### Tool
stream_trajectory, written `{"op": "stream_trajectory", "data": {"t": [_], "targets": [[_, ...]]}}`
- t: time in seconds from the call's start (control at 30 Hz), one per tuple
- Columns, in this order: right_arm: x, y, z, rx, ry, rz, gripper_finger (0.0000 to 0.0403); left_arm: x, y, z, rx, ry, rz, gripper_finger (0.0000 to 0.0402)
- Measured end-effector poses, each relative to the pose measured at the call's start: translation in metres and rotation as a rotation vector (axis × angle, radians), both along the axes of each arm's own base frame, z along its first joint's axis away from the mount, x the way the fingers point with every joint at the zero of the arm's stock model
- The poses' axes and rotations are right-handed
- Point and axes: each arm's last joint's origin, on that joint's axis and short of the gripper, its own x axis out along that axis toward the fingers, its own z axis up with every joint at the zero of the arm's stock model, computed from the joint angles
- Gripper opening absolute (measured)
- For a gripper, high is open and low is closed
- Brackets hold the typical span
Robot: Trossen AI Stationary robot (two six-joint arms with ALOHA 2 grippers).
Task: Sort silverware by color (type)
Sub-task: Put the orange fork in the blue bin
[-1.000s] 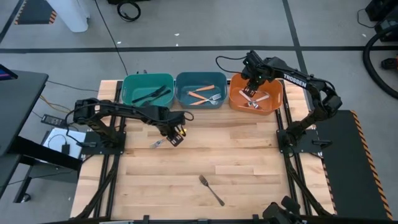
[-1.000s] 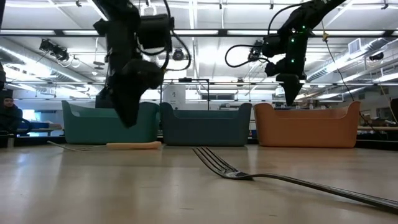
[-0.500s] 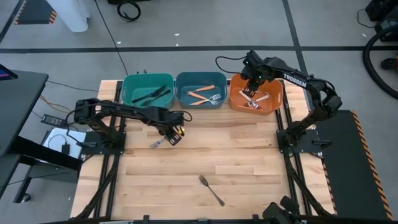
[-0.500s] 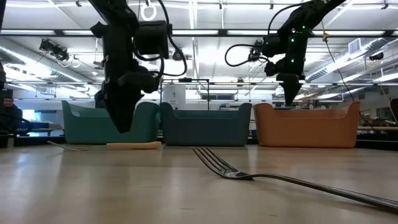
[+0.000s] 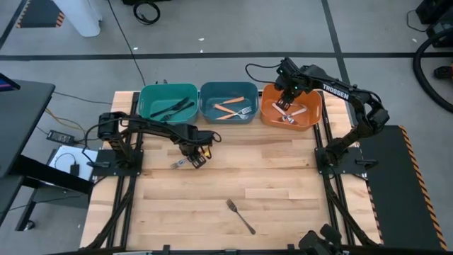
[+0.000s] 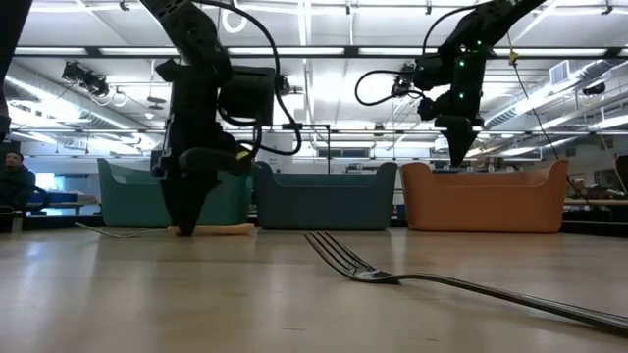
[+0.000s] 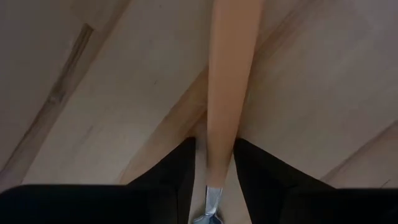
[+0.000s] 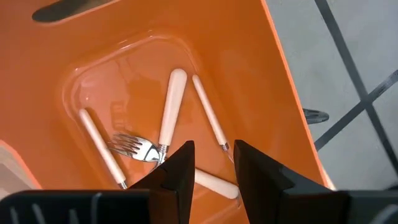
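Down on the left side of the wooden table (image 5: 283, 184), the left gripper (image 5: 190, 161) has its tips low against the wood, and its two dark fingers (image 7: 180, 168) sit apart, one on each side of a peach-handled utensil (image 7: 229, 81) that lies flat on the table. I cannot tell if the fingers are touching the handle. From the low view the same gripper (image 6: 184, 224) points straight down right in front of the teal bin (image 5: 168, 103). That teal bin sits at the back left of the table and has black utensils (image 5: 173, 108) in it. Next to it, in the middle, is the blue bin (image 5: 228, 103), which holds orange-handled pieces (image 5: 230, 108). Nearer the front of the table, well apart from the bins, a silver fork (image 5: 241, 216) lies by itself on the wood. At the back right is the orange bin (image 5: 265, 113), and it holds light-handled forks (image 8: 163, 124) lying across each other. The right gripper (image 5: 287, 88) hangs over this orange bin with its fingers (image 8: 177, 171) apart and nothing between them.
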Motion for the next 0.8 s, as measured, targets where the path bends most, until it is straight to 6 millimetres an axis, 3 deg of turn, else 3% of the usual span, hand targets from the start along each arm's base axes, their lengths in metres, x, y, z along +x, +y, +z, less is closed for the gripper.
{"op": "stream_trajectory", "data": {"t": [0.1,0.23,0.5,0.7,0.8], "targets": [[0.000,0.000,0.000,0.003,-0.011,-0.030,0.0119,0.001,0.000,-0.001,-0.003,-0.002,-0.005,0.0104],[0.000,0.000,0.000,0.003,-0.016,-0.041,0.0119,0.000,0.000,0.000,-0.008,-0.008,-0.022,0.0049],[0.001,0.001,0.000,0.024,-0.041,-0.033,0.0119,-0.006,0.001,0.019,-0.027,-0.012,-0.132,0.0049],[0.002,0.001,0.000,0.039,-0.057,-0.024,0.0119,0.008,0.013,0.079,0.046,-0.174,-0.167,0.0049],[0.002,0.001,0.000,0.036,-0.056,-0.024,0.0119,0.021,0.025,0.117,0.189,-0.285,-0.204,0.0049]]}}
